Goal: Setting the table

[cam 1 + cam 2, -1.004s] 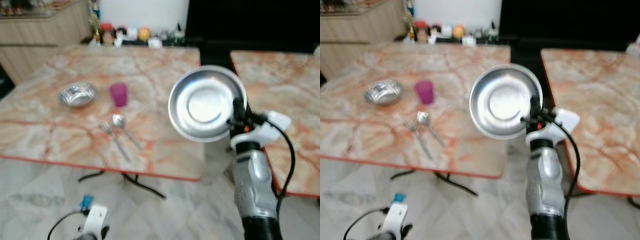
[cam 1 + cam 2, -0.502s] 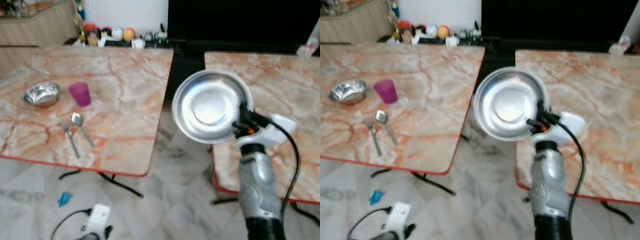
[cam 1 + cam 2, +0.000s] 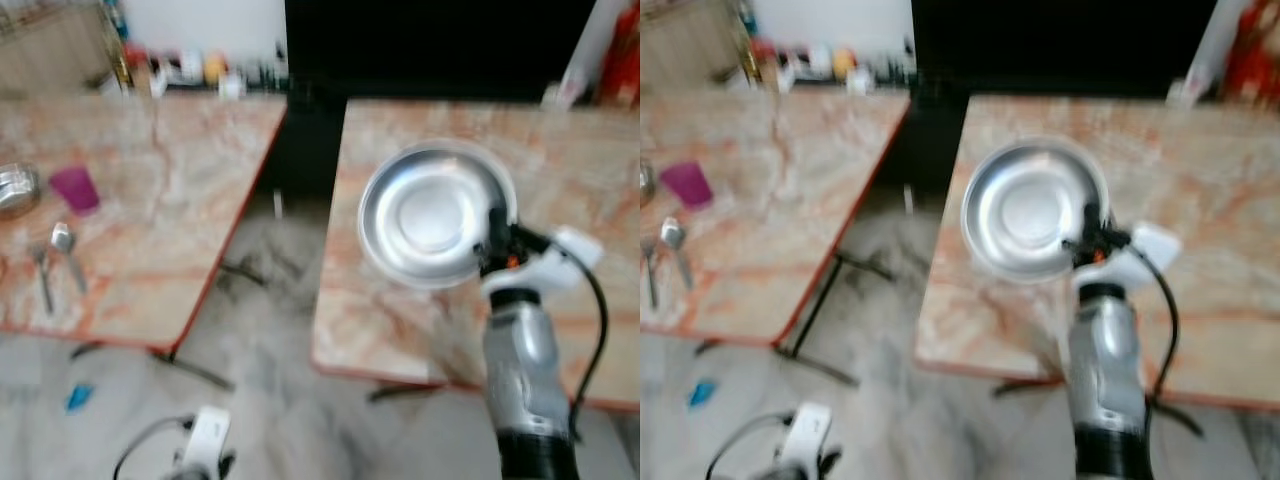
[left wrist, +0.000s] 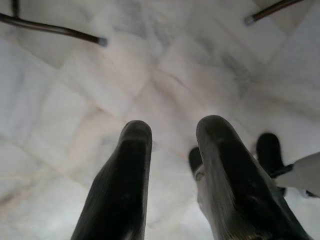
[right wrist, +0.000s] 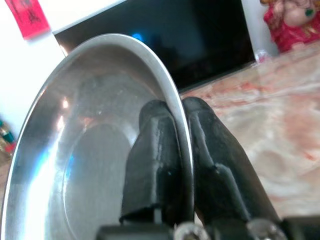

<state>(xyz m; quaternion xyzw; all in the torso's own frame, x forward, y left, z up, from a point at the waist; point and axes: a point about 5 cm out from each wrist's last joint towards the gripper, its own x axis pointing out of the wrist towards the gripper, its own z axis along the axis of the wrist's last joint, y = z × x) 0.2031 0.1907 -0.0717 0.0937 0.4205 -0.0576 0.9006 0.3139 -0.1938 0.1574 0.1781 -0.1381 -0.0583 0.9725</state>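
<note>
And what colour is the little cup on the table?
The cup is purple-pink. It shows best in the left eye view, though blurred.

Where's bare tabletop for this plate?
The right table looks bare around and beyond the steel plate, which the right gripper grips by its rim. The left table is bare near its right edge; its left end is crowded with a purple cup, spoon and fork.

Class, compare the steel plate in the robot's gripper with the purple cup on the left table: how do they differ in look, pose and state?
The plate is shiny metal, wide and shallow; the cup is purple, narrow and taller. The plate is held tilted in the air, its rim pinched by the right gripper; the cup stands upright on the left table, ungripped. Both are tableware.
</note>
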